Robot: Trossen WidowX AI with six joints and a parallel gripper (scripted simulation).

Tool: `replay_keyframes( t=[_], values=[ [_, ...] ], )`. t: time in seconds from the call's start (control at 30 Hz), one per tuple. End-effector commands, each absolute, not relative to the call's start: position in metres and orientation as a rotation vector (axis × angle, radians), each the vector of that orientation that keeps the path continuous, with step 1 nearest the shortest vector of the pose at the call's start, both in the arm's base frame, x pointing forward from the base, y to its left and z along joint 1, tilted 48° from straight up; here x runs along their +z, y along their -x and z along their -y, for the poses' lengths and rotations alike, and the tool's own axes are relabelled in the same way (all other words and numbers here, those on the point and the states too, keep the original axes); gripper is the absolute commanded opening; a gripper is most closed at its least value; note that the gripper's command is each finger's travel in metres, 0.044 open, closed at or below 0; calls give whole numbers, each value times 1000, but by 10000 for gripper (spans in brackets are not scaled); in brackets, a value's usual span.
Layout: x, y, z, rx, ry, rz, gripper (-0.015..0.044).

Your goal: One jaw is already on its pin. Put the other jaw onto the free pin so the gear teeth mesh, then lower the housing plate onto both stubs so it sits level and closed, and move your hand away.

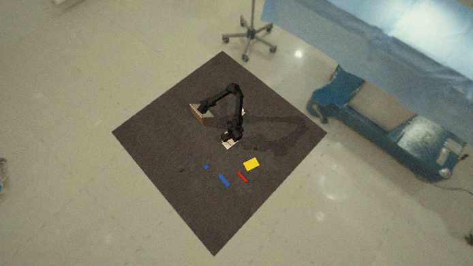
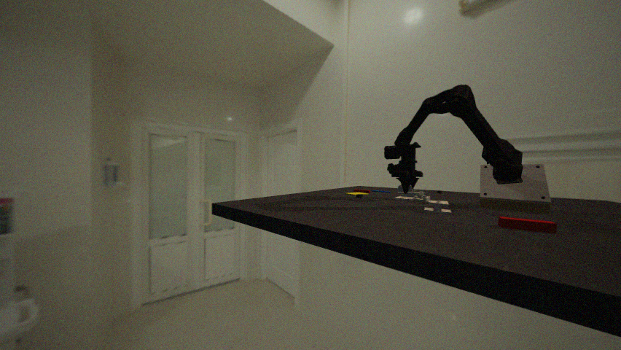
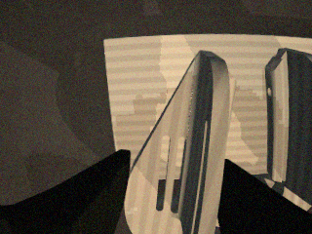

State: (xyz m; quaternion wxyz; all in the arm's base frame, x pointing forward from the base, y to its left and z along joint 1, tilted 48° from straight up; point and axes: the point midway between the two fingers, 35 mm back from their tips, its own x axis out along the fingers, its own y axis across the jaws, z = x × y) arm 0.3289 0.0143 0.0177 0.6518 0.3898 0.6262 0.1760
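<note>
My gripper (image 1: pixel 227 138) (image 2: pixel 406 191) (image 3: pixel 174 164) points down over the pale base plate (image 1: pixel 227 146) (image 3: pixel 134 63). It is shut on a pale, slotted jaw (image 3: pixel 219 112), which stands between the dark fingertips in the wrist view. The held jaw is low over the plate; contact with it or with a pin cannot be told. The other jaw (image 3: pixel 303 112) is beside it at the right edge of the wrist view, with a gap between their upper parts. The pins and gear teeth are not clearly visible. Pale flat pieces (image 2: pixel 439 202) lie nearer the arm's base; which one is the housing plate is unclear.
A yellow plate (image 1: pixel 251 164) (image 2: pixel 357 193), a red bar (image 1: pixel 242 177), a blue bar (image 1: pixel 223 180) and a small blue block (image 1: pixel 206 166) lie beyond the base plate. Another red bar (image 2: pixel 527 224) lies near the arm's mount (image 2: pixel 514 191).
</note>
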Motion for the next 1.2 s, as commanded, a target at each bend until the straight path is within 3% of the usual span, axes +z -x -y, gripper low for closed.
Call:
replay_keyframes(
  t=[0.0, 1.17],
  values=[
    [17, -329, -15, 399, -891, -1423, 134],
    [11, -330, -22, 397, -894, -1424, 134]
  ],
)
